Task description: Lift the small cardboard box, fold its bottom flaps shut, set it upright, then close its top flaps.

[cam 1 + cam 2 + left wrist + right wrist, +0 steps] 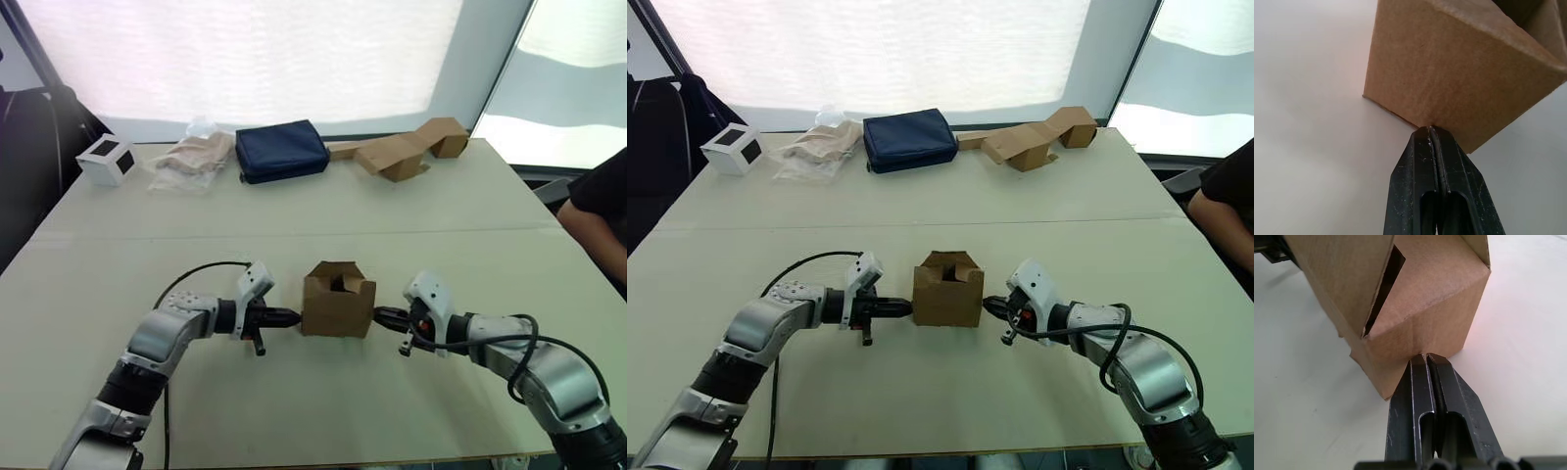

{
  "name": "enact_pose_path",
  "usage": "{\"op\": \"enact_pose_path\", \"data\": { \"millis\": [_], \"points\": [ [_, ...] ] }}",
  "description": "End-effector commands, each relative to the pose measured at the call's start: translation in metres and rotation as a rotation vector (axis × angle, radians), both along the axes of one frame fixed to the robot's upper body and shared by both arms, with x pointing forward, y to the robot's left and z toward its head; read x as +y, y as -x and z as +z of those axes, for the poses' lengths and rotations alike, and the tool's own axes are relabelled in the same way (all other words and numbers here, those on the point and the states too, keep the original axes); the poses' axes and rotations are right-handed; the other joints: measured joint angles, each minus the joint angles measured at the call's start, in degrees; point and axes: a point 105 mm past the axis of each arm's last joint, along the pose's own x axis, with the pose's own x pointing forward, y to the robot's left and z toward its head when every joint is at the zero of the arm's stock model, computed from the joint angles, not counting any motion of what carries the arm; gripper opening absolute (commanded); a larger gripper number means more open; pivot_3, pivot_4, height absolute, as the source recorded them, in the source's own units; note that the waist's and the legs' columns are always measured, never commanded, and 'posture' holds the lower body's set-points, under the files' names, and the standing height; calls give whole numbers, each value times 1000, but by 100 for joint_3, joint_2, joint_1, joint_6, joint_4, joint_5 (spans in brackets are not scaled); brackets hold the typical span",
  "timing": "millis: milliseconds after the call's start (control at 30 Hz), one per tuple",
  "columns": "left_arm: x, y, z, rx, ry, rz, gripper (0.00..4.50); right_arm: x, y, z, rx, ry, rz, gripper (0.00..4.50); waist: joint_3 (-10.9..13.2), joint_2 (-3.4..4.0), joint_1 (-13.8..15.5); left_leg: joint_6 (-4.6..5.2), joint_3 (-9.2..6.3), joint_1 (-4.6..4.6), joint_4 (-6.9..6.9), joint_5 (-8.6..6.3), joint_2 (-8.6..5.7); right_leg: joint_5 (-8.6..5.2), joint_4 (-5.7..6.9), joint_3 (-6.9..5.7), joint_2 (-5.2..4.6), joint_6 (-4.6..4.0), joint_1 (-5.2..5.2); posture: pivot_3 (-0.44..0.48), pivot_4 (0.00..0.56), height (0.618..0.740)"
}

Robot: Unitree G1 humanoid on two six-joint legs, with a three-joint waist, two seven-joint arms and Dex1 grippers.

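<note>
We have the small cardboard box upright on the counter, pinched between our left gripper and right gripper, jaws together; its top flaps are still partly open.

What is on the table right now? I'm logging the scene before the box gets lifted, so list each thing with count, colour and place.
small cardboard box: one, brown, near middle of the table, between the two grippers, upper flaps partly open.
white cube: one, white with black faces, far left corner.
crumpled plastic bag: one, clear over beige contents, far side, right of the cube.
pouch: one, navy blue, far middle.
flattened cardboard: one, brown, far right.
table: one, pale beige.
person's arm: one, dark sleeve, right edge.
left gripper: one, black, shut, tip at the box's left side.
right gripper: one, black, shut, tip at the box's right side.
</note>
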Motion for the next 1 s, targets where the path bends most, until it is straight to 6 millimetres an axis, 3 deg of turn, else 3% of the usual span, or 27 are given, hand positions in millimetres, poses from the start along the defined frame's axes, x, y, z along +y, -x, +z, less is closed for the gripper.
{"op": "enact_pose_path", "data": {
  "millis": [33,333,433,633,767,1000],
  "points": [
    [-3,0,10,-40,27,0,11,3,1,12,-37,-8,49,0,0,0,7,0,0,0,0,0,0,0,0,0,0,0,0,0,150,740],
    [19,-15,23,-76,6,47,11,2,11,22,-22,1,103,0,0,0,9,0,-1,0,0,0,0,0,0,-1,0,0,0,0,150,740],
    [28,-23,32,-92,10,53,11,-11,-3,36,-79,17,55,0,0,0,4,0,0,0,0,0,-2,0,-1,-1,-1,0,0,0,150,740],
    [16,-25,62,-116,94,-5,11,-13,-16,56,-136,-15,59,0,0,0,13,0,0,-1,0,0,-2,0,-1,-2,0,0,0,0,150,740],
    [6,-23,75,-149,103,-54,11,4,-14,59,-130,-54,131,0,0,0,4,1,0,-1,0,0,-1,0,-1,-2,-2,0,0,0,150,740],
    [-6,-18,78,-184,92,-90,11,19,-9,54,-110,-82,173,0,0,0,7,0,-1,0,0,0,0,0,0,-1,-2,0,0,0,150,740]
  ]
}}
